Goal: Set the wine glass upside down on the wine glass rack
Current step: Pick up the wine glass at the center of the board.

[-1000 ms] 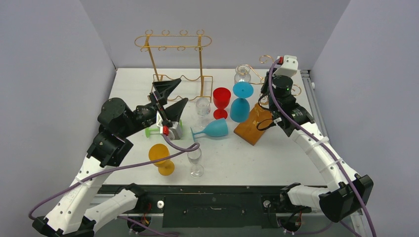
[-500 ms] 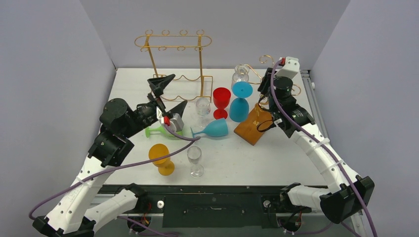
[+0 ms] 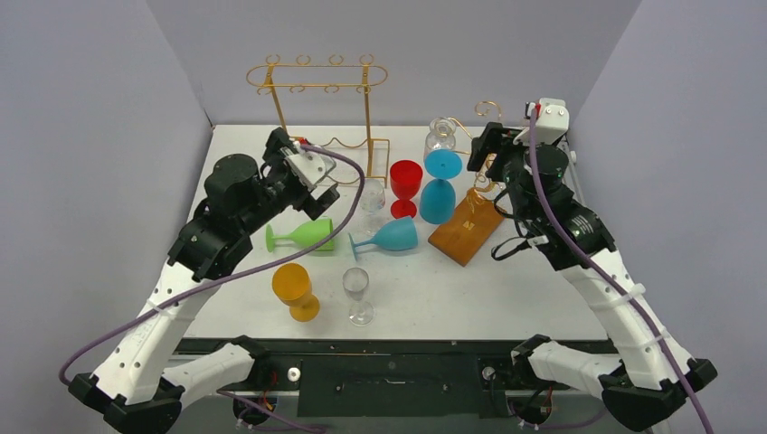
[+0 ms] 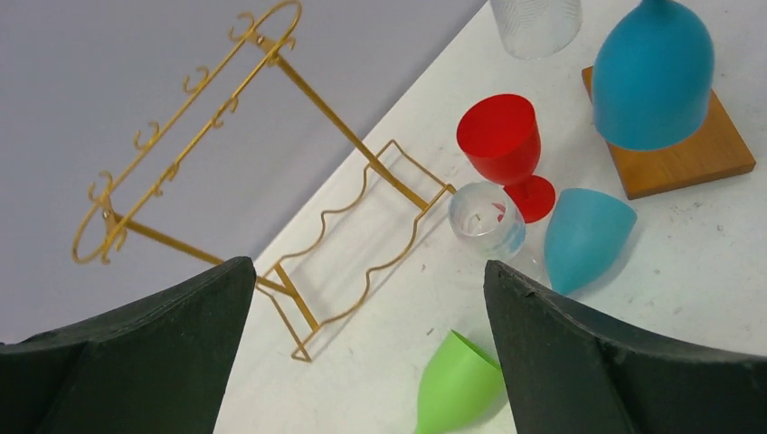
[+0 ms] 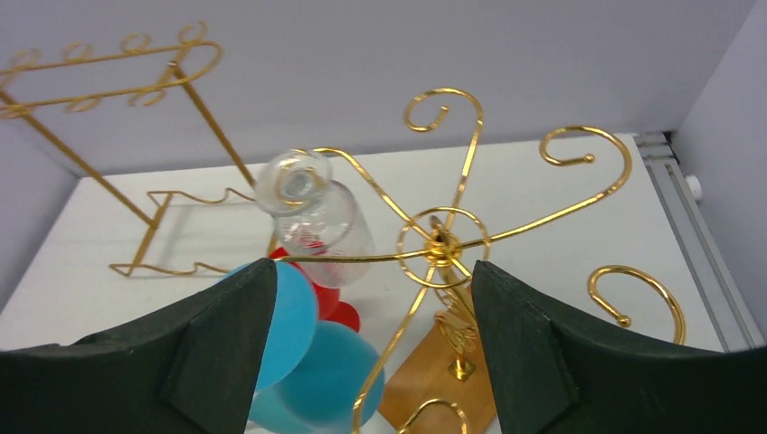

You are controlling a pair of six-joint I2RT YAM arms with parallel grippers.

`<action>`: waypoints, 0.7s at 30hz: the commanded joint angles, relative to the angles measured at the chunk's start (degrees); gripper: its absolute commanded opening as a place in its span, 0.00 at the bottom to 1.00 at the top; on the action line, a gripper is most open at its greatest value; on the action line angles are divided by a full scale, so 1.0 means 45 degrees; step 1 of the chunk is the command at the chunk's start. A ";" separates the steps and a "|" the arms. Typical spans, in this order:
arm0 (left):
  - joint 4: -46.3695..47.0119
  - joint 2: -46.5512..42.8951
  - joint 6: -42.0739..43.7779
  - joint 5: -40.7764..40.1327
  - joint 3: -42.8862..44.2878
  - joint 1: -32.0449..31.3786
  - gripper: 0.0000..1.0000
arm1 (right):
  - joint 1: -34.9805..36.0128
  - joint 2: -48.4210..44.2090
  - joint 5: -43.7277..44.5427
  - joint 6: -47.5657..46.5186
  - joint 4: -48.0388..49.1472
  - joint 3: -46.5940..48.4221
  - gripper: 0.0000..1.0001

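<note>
White table (image 3: 506, 289), grey walls (image 3: 90, 136); two gold wire stands on the table.

**Rack status.** Rack (image 5: 440, 244) w/ wood base (image 3: 466, 231) stands right of centre. Blue glass (image 3: 440, 197) hangs bowl-down on it, foot up at arm level, bowl over the base. Exact hook contact not visible. Clear glass (image 5: 317, 217) is also inverted on a rear arm.

**Grippers.**
- R gripper (image 5: 373, 267): jaws spread wide, nothing between them, level w/ the rack hub, blue glass just below-left.
- L gripper (image 4: 366, 265): jaws fully spread, empty, raised above the table near the tall rack (image 3: 317, 77).

**Loose items (not racked).**
- Green glass (image 3: 306, 235): on its side, below L gripper.
- Teal glass (image 3: 393, 235): on its side, just beside the green one.
- Red glass (image 3: 406, 181): upright.
- Orange glass (image 3: 292, 283) and flute (image 3: 357, 287): near edge.

**Progress (est.).** Blue glass looks placed; that step reads as complete or nearly so. Left to do: back R gripper clear w/o snagging the wire arms. If more glasses are meant to go up, green is the likely next pick for the L arm.
</note>
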 commanded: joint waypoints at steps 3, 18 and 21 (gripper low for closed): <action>-0.2222 0.0866 -0.4293 -0.1528 0.2155 0.1589 0.96 | 0.3848 -0.0765 0.1763 -0.0681 -0.2051 0.1724 0.75; -0.5022 0.1087 -0.5436 0.0007 0.3191 0.4507 0.96 | 0.9116 0.3691 -0.1993 0.0769 -0.4004 0.2019 0.55; -0.5024 0.0822 -0.5410 -0.0055 0.2835 0.4501 0.96 | 0.9114 0.4285 -0.2913 0.0812 -0.3992 0.1887 0.51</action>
